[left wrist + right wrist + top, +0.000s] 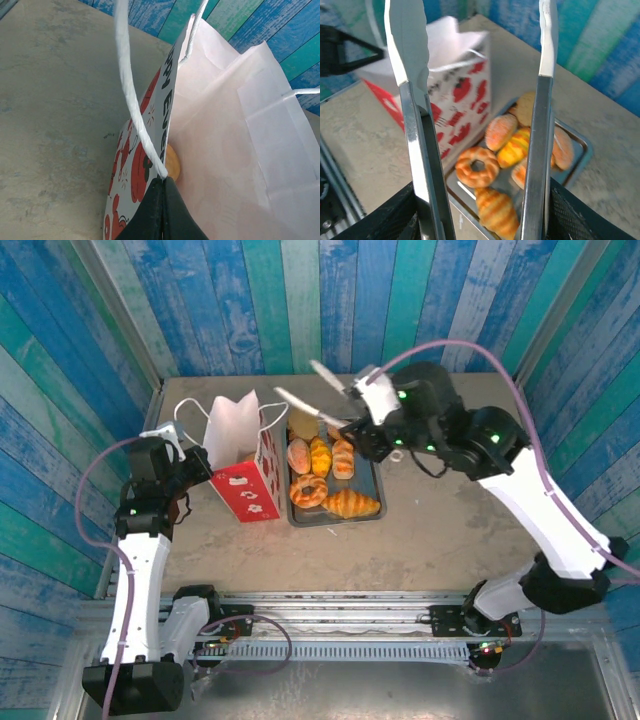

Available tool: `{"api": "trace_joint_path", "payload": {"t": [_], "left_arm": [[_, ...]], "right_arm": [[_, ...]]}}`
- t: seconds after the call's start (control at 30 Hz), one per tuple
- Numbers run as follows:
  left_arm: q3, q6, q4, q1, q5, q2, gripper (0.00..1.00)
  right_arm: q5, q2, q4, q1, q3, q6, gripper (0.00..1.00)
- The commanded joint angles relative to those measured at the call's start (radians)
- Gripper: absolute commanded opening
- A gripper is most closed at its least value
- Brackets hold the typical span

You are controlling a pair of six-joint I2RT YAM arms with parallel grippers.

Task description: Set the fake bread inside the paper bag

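Bread (320, 456) lies on a grey tray (378, 480) in the middle of the desk (450, 540), toward its far edge. From the right wrist, a ring donut (477, 166) and a croissant (495, 212) sit at the near end of the tray, with several rolls (501, 131) packed behind them. Every piece seen there rests on the tray.

Just left of the tray, toward the desk's left edge, the bag (240, 455) stands upright with its mouth open, its red printed side facing the tray's left rim.

The left gripper (162, 192) has its fingers clenched on the top edge of the bag's printed wall, right where a white cord handle (129, 85) is fixed. A round tan shape (173, 163) shows just past the fingers against the bag's inner wall; what it is cannot be told.

The right gripper (358, 412) hangs above the far end of the tray, its fingers grasping metal tongs (312, 405). The white-tipped tong arms stand spread apart, with nothing between them, pointing toward the bag's mouth.
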Motion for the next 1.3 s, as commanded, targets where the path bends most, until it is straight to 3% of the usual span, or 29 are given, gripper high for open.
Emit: {"api": "trace_joint_path", "payload": {"t": [0.0,0.17,0.3,0.5,0.77,1.27], "left_arm": [[0.026,0.013,-0.009,0.003,-0.013,-0.006,0.00],[0.032,0.010,-0.001,0.003,0.001,-0.003,0.00],[0.037,0.014,-0.001,0.003,0.006,-0.005,0.00],[0.040,0.014,0.002,0.003,0.009,-0.006,0.00],[0.040,0.017,-0.003,0.003,0.012,-0.015,0.00],[0.046,0.027,-0.019,0.003,0.012,-0.026,0.00]], "right_arm": [[-0.059,-0.091,0.034,-0.097,-0.089,0.058,0.59],[-0.174,-0.164,0.039,-0.268,-0.275,0.093,0.59],[-0.245,-0.172,0.075,-0.344,-0.428,0.103,0.59],[-0.294,-0.114,0.150,-0.354,-0.597,0.131,0.59],[-0.347,0.040,0.188,-0.365,-0.641,0.146,0.57],[-0.331,0.202,0.244,-0.366,-0.646,0.150,0.57]]}}
